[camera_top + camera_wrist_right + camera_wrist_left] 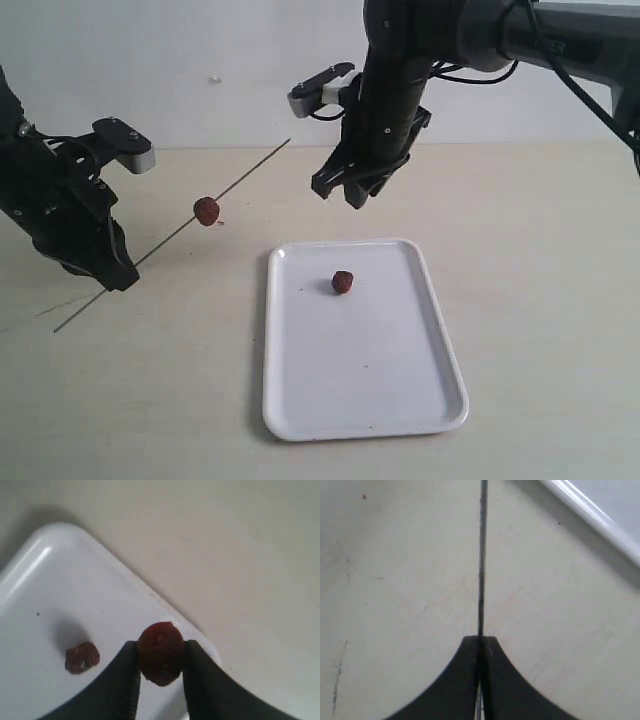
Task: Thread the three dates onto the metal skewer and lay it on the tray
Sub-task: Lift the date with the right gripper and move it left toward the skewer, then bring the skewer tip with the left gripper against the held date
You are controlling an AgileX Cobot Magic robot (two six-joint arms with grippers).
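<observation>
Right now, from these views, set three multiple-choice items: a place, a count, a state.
1. Where is the loose wrinkled reddish-brown date? A on the flat white plastic tray; B on the table; C in a cup.
2. How many dates are on the thin grey metal skewer? A none; B one; C three.
3. The right pincer is: A open, empty; B shut on a date; C gripping the skewer.
Answers: 1A, it lies inside the rim; 2B, one threaded date shows; 3B, its fingers clamp the held date.
</observation>
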